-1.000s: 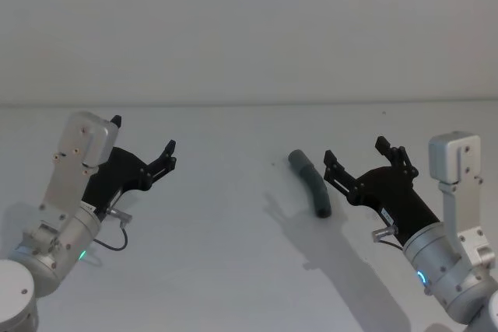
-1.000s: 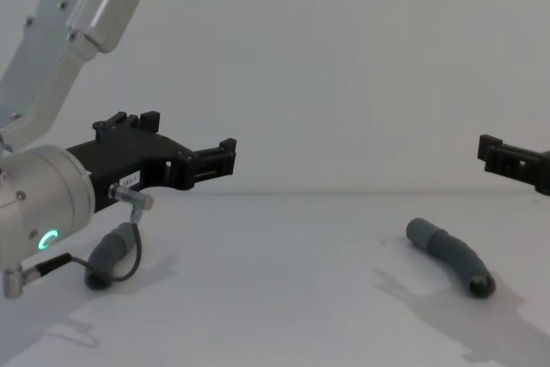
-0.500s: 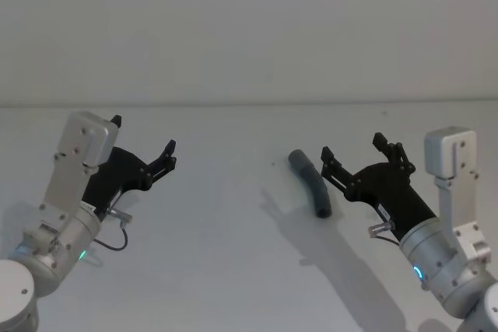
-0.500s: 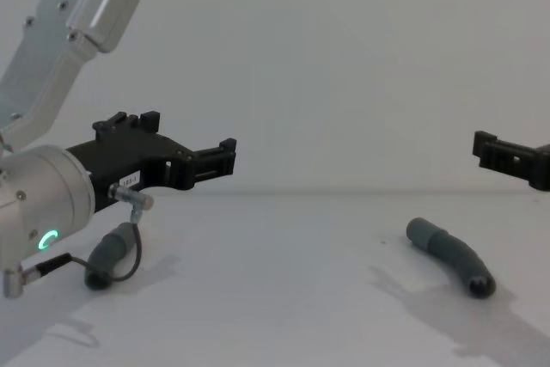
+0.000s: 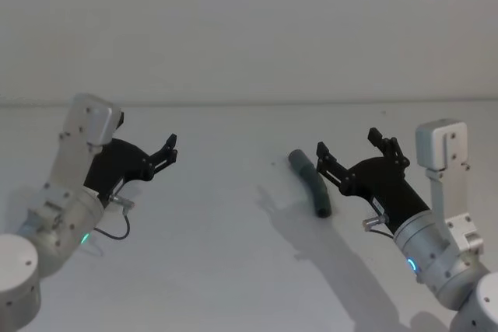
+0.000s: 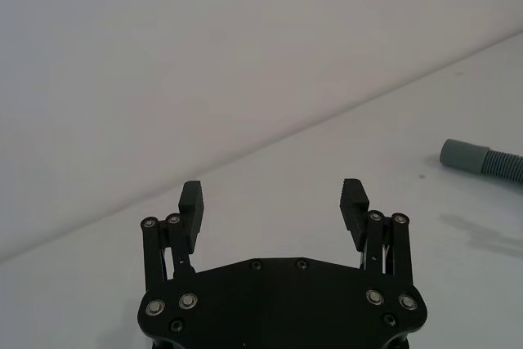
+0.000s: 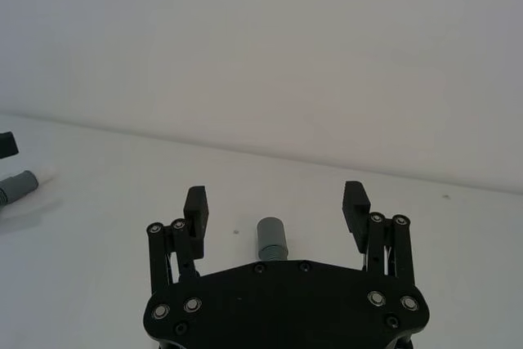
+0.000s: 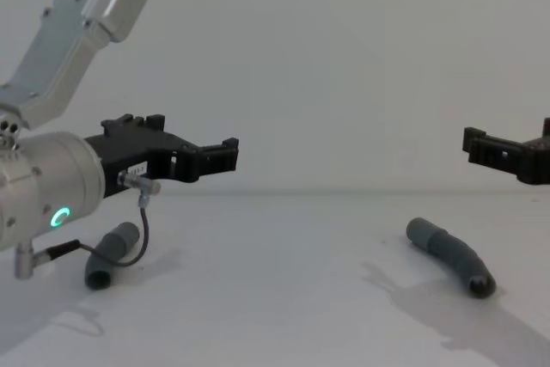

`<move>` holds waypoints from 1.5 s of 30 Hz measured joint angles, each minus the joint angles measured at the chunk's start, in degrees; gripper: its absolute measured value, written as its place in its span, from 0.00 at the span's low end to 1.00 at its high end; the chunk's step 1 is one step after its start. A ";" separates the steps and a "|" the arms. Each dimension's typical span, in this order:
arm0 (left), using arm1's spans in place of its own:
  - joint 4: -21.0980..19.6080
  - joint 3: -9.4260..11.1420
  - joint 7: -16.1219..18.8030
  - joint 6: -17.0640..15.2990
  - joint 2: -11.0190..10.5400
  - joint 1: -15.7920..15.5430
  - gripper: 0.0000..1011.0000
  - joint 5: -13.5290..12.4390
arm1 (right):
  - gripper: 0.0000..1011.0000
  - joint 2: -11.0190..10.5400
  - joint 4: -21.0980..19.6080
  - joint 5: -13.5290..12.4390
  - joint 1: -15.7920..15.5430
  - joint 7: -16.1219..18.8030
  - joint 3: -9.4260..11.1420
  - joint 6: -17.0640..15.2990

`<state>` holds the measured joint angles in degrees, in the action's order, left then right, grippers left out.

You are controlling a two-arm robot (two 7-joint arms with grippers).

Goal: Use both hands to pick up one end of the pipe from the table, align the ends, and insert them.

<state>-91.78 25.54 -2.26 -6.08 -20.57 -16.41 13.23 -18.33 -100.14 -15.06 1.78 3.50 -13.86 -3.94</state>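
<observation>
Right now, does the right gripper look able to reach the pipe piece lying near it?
Probably yes: the right gripper is open, raised beside the right pipe piece, whose cuff lines up between its jaws; nothing lies between them.

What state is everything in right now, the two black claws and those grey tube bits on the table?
left gripper: open, empty, raised above the table on the robot's left.
right gripper: open, empty, raised, pointing at the right pipe piece.
right pipe piece: lying on the table, not gripped.
left pipe piece: lying on the table at the left, not gripped.
table: bears both pieces, far apart and not joined.
</observation>
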 joint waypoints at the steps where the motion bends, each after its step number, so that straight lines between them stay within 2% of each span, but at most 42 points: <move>1: 0.12 -0.09 -0.24 -1.18 0.16 -0.39 0.99 0.33 | 0.99 0.02 0.01 0.02 0.05 0.00 -0.02 -0.03; 7: 0.46 -0.52 -1.15 -5.82 0.66 -1.83 0.99 1.63 | 0.99 0.11 0.14 0.17 0.34 -0.04 -0.13 -0.27; 10: 0.51 -0.97 -1.80 -9.60 0.87 -2.72 0.99 2.71 | 0.99 0.15 0.18 0.21 0.45 -0.06 -0.16 -0.31; 13: 0.49 -1.30 -2.09 -11.90 0.93 -3.19 0.99 3.32 | 0.99 0.18 0.21 0.24 0.52 -0.07 -0.19 -0.37; 18: -0.41 -2.50 -2.59 -18.89 0.88 -3.94 0.99 5.15 | 0.99 0.21 0.24 0.28 0.62 -0.08 -0.23 -0.46; 21: -1.03 -3.13 -2.61 -21.60 0.73 -4.01 0.99 5.82 | 0.99 0.22 0.26 0.30 0.65 -0.08 -0.25 -0.49; 25: -3.18 -4.97 -2.12 -27.28 0.19 -3.60 0.99 7.03 | 0.99 0.24 0.28 0.33 0.67 -0.08 -0.28 -0.51; 28: -4.70 -6.17 -1.42 -30.30 -0.15 -3.00 0.99 7.58 | 0.99 0.25 0.29 0.35 0.69 -0.08 -0.29 -0.53; 31: -7.39 -8.23 -0.08 -34.48 -0.72 -1.58 0.99 8.19 | 0.99 0.26 0.29 0.36 0.70 -0.07 -0.28 -0.56; 32: -7.39 -8.23 -0.08 -34.48 -0.72 -1.58 0.99 8.19 | 0.99 0.27 0.29 0.36 0.70 -0.08 -0.29 -0.56; 35: -10.07 -10.31 1.31 -37.71 -1.23 0.24 0.99 8.57 | 0.99 0.28 0.30 0.36 0.72 -0.07 -0.28 -0.58; 39: -12.18 -12.05 2.48 -39.60 -1.54 2.07 0.99 8.67 | 0.99 0.27 0.30 0.36 0.74 -0.07 -0.29 -0.59; 45: -14.05 -13.75 3.88 -39.82 -1.60 4.50 0.99 8.47 | 0.99 0.27 0.30 0.36 0.77 -0.07 -0.28 -0.59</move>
<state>-105.83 11.79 1.63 -45.90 -22.17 -11.91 21.70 -18.05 -99.85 -14.69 2.54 3.43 -14.14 -4.53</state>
